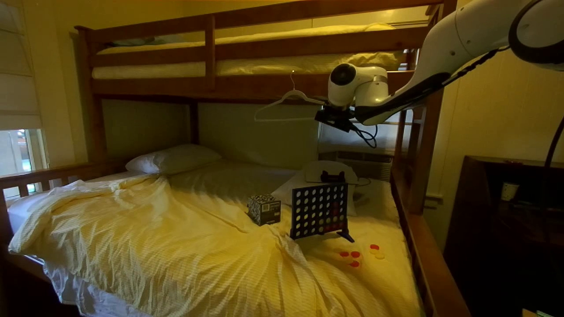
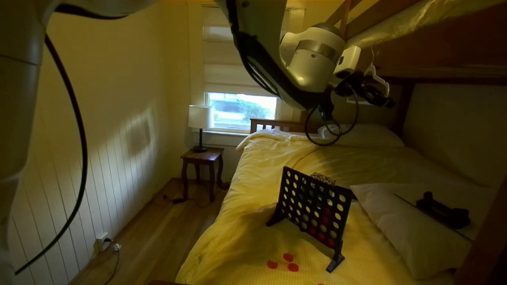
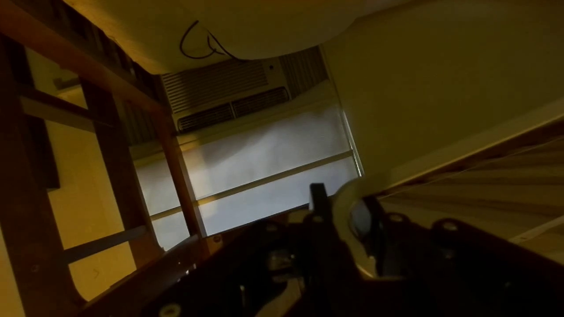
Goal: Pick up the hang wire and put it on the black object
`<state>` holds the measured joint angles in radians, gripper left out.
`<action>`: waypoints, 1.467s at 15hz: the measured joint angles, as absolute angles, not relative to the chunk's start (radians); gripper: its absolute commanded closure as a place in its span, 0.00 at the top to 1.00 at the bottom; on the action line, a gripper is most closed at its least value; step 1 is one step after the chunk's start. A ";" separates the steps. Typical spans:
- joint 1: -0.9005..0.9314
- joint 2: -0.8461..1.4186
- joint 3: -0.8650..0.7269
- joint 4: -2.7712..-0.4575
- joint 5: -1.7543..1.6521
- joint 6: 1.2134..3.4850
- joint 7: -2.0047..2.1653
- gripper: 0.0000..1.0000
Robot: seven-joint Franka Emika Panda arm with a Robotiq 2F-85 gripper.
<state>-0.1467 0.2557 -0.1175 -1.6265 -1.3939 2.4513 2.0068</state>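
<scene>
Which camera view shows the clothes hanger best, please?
An exterior view shows the hanger best: nearly face-on, hook and bottom bar clear. The wrist view gives only a pale curve, probably part of it, between the fingers of the hand. In an exterior view the hanger also appears, but narrower and partly covered by the hand.

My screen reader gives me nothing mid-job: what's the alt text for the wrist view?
Pale curved end of the clothes hanger between the jaws of the gripper, low in the frame; too dark to tell whether it is clamped. Beyond: a window with an air conditioner, and a wooden ladder along the picture's left.
</scene>
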 measured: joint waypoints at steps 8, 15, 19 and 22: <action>-0.133 0.255 -0.120 -1.607 -1.443 2.451 2.095 0.05; -0.108 0.242 -0.117 -1.632 -1.487 2.452 2.146 0.05; -0.092 0.215 -0.115 -1.678 -1.517 2.452 2.180 0.05; -0.087 0.188 -0.112 -1.716 -1.522 2.452 2.194 0.05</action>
<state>-0.0872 0.1878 -0.1120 -1.7159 -1.5220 2.4519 2.1938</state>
